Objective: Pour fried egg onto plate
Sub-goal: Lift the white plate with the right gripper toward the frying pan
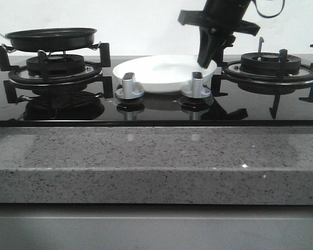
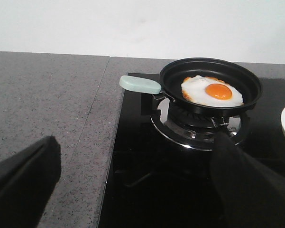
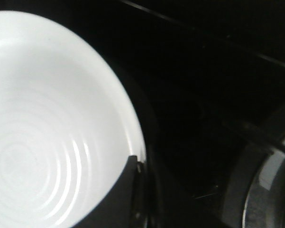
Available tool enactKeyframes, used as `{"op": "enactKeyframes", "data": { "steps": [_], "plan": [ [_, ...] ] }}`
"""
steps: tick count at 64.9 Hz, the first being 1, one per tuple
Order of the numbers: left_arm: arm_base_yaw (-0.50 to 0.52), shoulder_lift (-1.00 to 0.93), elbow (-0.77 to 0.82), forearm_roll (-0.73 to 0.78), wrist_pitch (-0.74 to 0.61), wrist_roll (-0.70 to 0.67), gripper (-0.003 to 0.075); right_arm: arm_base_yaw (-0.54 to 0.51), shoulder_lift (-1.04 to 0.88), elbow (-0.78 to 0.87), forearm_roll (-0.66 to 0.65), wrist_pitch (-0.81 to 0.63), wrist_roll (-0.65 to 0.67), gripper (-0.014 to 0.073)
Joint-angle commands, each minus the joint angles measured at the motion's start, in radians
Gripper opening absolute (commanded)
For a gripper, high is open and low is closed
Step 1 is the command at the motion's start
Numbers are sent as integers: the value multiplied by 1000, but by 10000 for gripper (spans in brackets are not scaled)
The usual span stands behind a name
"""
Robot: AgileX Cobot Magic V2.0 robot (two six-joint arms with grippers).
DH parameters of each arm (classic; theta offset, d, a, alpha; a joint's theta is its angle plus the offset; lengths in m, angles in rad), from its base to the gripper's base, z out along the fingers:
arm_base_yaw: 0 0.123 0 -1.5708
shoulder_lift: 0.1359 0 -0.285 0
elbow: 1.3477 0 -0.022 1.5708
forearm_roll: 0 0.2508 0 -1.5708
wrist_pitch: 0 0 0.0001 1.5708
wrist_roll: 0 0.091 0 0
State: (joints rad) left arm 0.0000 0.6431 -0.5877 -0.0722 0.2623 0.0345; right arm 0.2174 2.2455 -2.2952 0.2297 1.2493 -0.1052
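Observation:
The fried egg (image 2: 199, 90), white with an orange yolk and browned edges, lies in the black frying pan (image 2: 175, 78). The pan sits on the left burner (image 1: 54, 67) and has a pale green handle (image 2: 140, 84). My left gripper (image 2: 137, 190) is open and empty, its fingers (image 2: 23, 180) wide apart, a little short of the pan and its handle. It does not show in the front view. The white plate (image 1: 161, 73) sits on the hob between the burners. My right gripper (image 1: 204, 62) is shut on the plate's right rim (image 3: 133, 137), one finger (image 3: 116, 199) inside the rim.
Two silver knobs (image 1: 129, 86) stand in front of the plate. The right burner (image 1: 271, 65) with black grates is beside my right gripper. Grey speckled counter (image 2: 47, 104) lies left of the black glass hob, and its front edge (image 1: 146, 161) runs below.

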Motion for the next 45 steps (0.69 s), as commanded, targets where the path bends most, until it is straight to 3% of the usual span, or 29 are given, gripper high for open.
{"op": "enactKeyframes", "data": {
  "steps": [1, 28, 36, 45],
  "plan": [
    [-6, 5, -38, 0, -85, -11, 616, -13, -100, -58, -3, 76, 20, -61],
    [-6, 5, -38, 0, -85, -11, 616, -11, -228, -21, 25, 84, 27, -61],
    [-6, 5, -38, 0, -85, -11, 616, -3, -284, 63, 100, 60, -29, -61],
    [-6, 5, -38, 0, -85, -11, 616, 16, -396, 261, 135, -92, -36, -61]
  ]
}}
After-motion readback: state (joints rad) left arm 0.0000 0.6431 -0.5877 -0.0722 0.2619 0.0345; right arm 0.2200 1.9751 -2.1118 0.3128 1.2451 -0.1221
